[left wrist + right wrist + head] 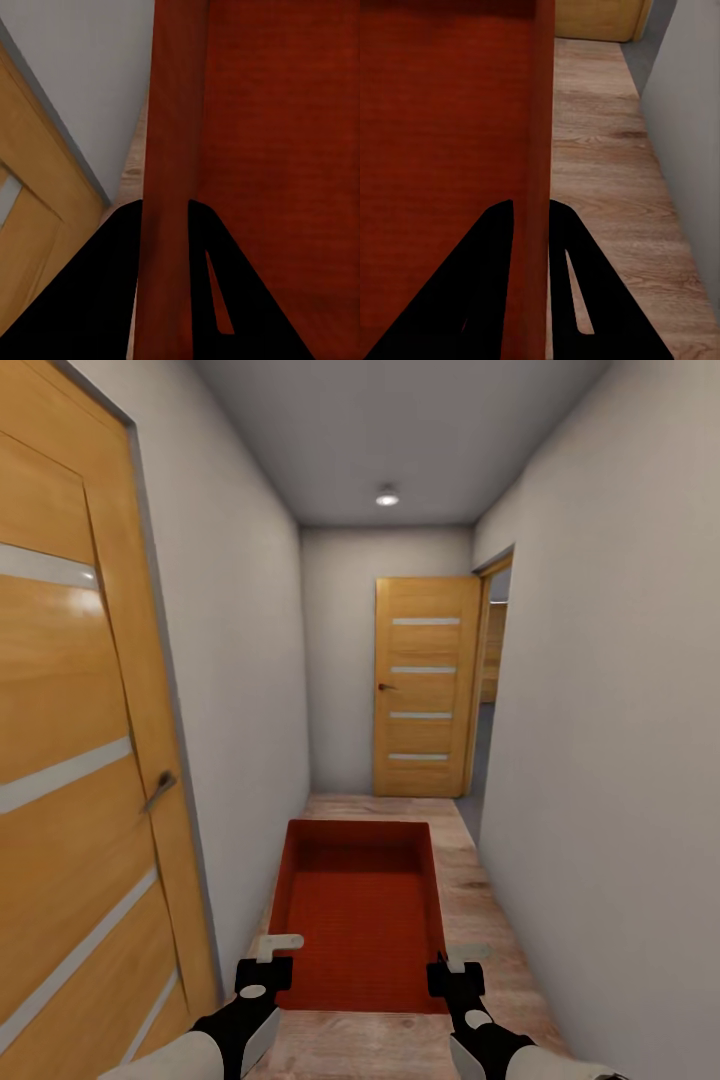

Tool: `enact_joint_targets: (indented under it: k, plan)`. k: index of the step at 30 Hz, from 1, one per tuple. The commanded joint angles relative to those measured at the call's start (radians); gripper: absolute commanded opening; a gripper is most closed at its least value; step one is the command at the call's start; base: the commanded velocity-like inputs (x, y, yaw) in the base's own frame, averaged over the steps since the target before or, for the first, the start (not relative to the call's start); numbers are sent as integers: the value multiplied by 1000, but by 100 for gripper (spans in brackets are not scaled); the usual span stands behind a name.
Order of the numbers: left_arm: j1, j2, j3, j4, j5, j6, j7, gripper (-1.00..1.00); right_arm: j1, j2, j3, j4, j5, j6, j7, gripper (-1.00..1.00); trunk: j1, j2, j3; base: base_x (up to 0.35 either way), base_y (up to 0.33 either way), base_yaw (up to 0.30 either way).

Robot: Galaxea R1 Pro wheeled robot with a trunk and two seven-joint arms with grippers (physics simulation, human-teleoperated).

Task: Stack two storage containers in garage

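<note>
Head view looks down a narrow hallway with white walls (620,690) and a wood plank floor (480,920). One red-orange container (360,915) is held out in front of the robot above that floor, open top up, its long sides running away from the camera. At its near corners the left gripper (268,965) clamps the left wall and the right gripper (452,972) clamps the right wall. Left wrist view confirms it: the two dark fingers (90,300) straddle the container's thin wall (169,187), one inside and one outside, pressed against it. Right wrist view shows the same, with the fingers (472,292) closed on the other side wall (536,150) and the plank floor beside it. A wooden door (70,740) with a lever handle (158,790) stands close on the left. At the far end, a second wooden door (425,688) sits beside an open doorway (490,680) on the right, and a round ceiling light (387,497) glows above.
</note>
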Motion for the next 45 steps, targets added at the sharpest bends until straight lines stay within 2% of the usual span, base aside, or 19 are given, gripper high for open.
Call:
enact_joint_targets:
  k: [1, 30, 38, 45]
  plan:
    - [-2, 0, 54, -1, -4, -6, 18, -100, 0, 1, -17, 0, 6, 2, 0, -100, 1, -1, -2, 324, 0, 0]
    - [-2, 0, 54, -1, -4, -6, 16, -100, 0, 1, -17, 0, 6, 2, 0, -100, 1, -1, -2, 324, 0, 0]
    - [-2, 0, 54, -2, -4, -6, 16, -100, 0, 3, -17, 0, 6, 2, 0, -100, 1, -1, -3, 324, 0, -170]
    - [-2, 0, 54, -1, -4, -6, 16, -100, -1, 1, -17, 0, 6, 2, 0, -100, 1, -1, -3, 324, 0, -20]
